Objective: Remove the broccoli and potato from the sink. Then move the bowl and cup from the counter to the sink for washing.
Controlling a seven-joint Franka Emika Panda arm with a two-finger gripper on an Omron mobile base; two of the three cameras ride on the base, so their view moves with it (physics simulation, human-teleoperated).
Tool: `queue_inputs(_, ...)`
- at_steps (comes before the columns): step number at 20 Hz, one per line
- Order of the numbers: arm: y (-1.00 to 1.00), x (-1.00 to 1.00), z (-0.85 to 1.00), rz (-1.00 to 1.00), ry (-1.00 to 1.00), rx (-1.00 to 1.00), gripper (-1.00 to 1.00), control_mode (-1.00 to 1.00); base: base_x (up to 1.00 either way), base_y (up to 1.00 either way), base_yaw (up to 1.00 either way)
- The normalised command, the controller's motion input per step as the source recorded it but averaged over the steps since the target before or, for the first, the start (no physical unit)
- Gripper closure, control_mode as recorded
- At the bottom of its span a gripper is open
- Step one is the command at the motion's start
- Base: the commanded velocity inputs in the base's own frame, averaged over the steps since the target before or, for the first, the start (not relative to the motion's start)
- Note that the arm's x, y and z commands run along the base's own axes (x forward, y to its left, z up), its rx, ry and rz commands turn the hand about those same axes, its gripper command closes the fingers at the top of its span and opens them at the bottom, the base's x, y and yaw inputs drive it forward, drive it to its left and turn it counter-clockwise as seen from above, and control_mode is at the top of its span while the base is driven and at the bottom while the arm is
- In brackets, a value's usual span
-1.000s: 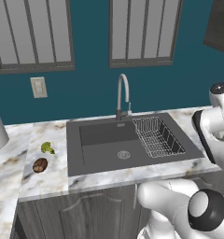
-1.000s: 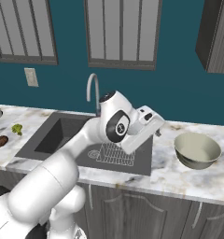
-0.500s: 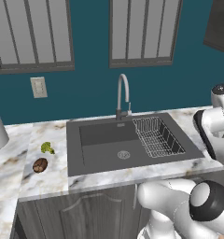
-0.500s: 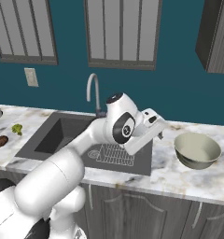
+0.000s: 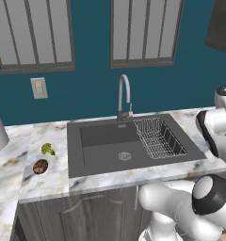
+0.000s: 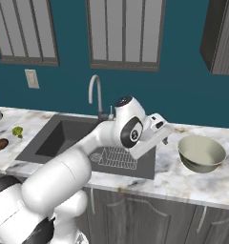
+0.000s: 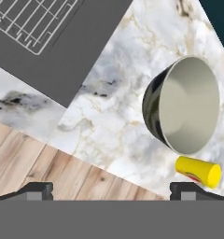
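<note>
The arm (image 6: 92, 143) covers much of the wire rack (image 6: 114, 158) in the right base view; the sink's (image 5: 133, 146) drain can still be made out.

Broccoli (image 5: 48, 148) and potato (image 5: 40, 166) lie left of the sink (image 5: 105, 148); bowl (image 6: 201, 153) and cup (image 7: 198, 171) are on its right.

Arm reaching across the sink (image 6: 64, 138) toward the bowl (image 6: 201, 153)

Right of centre, the bowl sits on the marble counter (image 6: 192, 183), apart from the arm's hand. At the left edge, the broccoli (image 6: 17, 131) and potato (image 6: 0, 144) lie beside the basin; a wire rack (image 6: 114, 157) fills its right end.
</note>
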Motion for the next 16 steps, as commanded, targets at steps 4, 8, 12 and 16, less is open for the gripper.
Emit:
queue_inputs(4, -0.12, 0.13, -0.12, 0.0, 0.0, 0.02, -1.0, -1.0, 0.0, 0.0, 0.0)
queue_inputs(8, -0.14, 0.14, -0.11, -0.01, 0.0, 0.01, -1.0, -1.0, 0.0, 0.0, 0.0)
queue_inputs(12, -0.16, 0.16, -0.08, -0.02, 0.0, 0.0, -1.0, -1.0, 0.0, 0.0, 0.0)
queue_inputs(16, -0.13, 0.14, -0.07, -0.03, 0.0, 0.0, -1.0, -1.0, 0.0, 0.0, 0.0)
